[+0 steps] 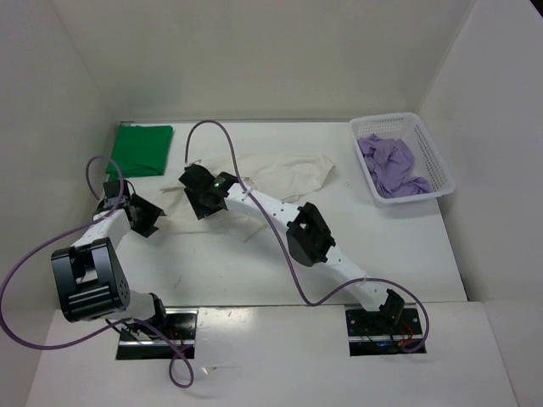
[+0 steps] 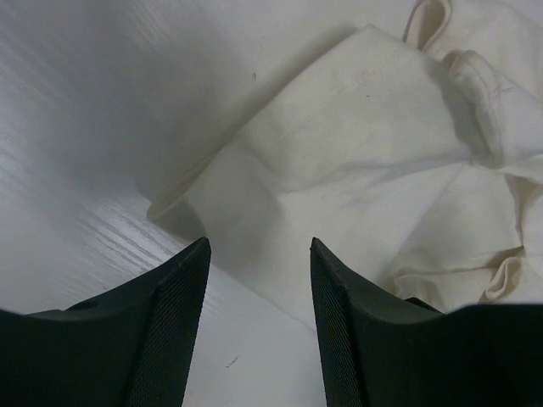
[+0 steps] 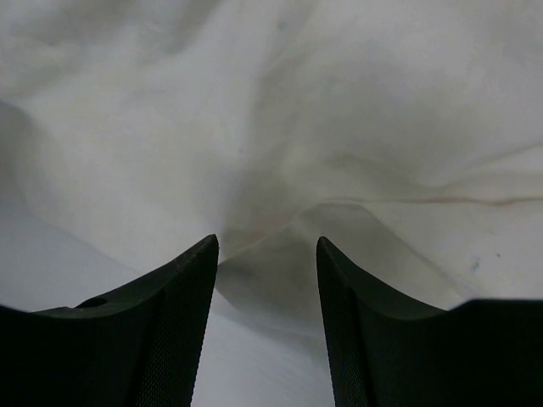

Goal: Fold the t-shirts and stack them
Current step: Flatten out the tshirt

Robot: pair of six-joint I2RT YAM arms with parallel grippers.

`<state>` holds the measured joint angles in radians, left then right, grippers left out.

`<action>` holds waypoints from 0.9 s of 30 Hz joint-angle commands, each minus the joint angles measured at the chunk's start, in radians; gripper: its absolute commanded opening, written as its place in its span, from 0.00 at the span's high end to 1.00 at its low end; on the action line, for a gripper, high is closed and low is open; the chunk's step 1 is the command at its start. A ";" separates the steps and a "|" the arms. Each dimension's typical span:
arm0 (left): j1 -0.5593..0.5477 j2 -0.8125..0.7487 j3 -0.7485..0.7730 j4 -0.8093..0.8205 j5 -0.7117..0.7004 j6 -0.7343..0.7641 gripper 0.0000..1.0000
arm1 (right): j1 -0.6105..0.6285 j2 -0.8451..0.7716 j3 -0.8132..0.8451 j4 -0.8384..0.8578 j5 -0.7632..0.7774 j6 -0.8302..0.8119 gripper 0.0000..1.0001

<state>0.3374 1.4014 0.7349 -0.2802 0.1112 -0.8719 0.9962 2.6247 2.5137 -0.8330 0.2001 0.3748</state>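
Note:
The white/cream t-shirt (image 1: pixel 284 174) lies crumpled across the middle of the table. My right gripper (image 1: pixel 199 195) hovers over its left end. In the right wrist view the right gripper (image 3: pixel 267 250) is open, with a raised fold of the cream t-shirt (image 3: pixel 356 153) just ahead of its tips. My left gripper (image 1: pixel 148 218) sits left of the shirt. It is open (image 2: pixel 259 254) over bare table, with the cream t-shirt's edge (image 2: pixel 339 153) just beyond its tips. The green t-shirt (image 1: pixel 142 149) lies folded at the back left. The lavender t-shirt (image 1: pixel 392 165) is bunched in the basket.
A white mesh basket (image 1: pixel 443 174) stands at the back right corner. White walls close in the table on the left, back and right. Purple cables loop over the left arm and along the right arm.

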 commanded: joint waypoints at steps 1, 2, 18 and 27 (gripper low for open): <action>0.014 0.007 0.014 0.018 -0.027 -0.012 0.41 | 0.010 0.017 0.059 -0.063 0.056 -0.017 0.44; 0.014 0.016 0.014 0.018 -0.027 -0.012 0.41 | 0.010 0.017 0.059 -0.075 0.056 -0.017 0.44; 0.014 0.106 -0.015 0.070 -0.045 -0.003 0.52 | 0.050 -0.020 0.019 -0.101 0.108 -0.002 0.84; 0.014 0.107 0.046 0.102 0.011 -0.003 0.90 | -0.016 -0.495 -0.453 0.046 0.197 0.059 0.99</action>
<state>0.3454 1.5059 0.7338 -0.2119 0.0917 -0.8707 1.0279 2.4050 2.2009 -0.8791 0.3447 0.3912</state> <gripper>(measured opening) 0.113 0.012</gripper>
